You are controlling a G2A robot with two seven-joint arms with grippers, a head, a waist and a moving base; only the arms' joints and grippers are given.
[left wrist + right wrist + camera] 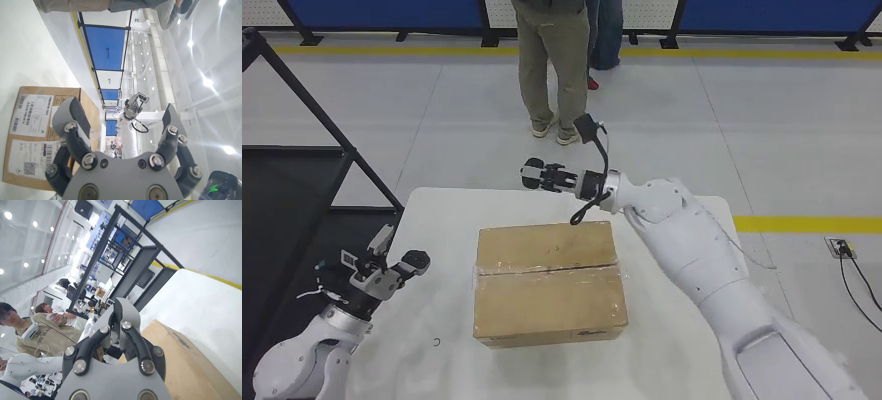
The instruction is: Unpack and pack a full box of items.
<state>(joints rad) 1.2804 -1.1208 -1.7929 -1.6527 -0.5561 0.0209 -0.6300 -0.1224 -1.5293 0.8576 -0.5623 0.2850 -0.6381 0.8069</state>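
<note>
A brown cardboard box (547, 283) lies closed in the middle of the white table (672, 330), with a taped seam across its top. In the left wrist view its side (39, 130) carries white labels. My left gripper (400, 250) hovers near the table's left edge, to the left of the box and apart from it. It is open (122, 105), its fingers (77, 111) spread wide with nothing between them. My right gripper (534, 173) hangs by the table's far edge, behind the box's far left corner. It is shut (118, 306) and empty, with the box (179, 349) below it.
A black metal frame (302, 110) stands off the table's left side. A person (554, 70) stands on the floor beyond the far edge. A small dark ring (436, 342) lies on the table left of the box's front. Bare tabletop surrounds the box.
</note>
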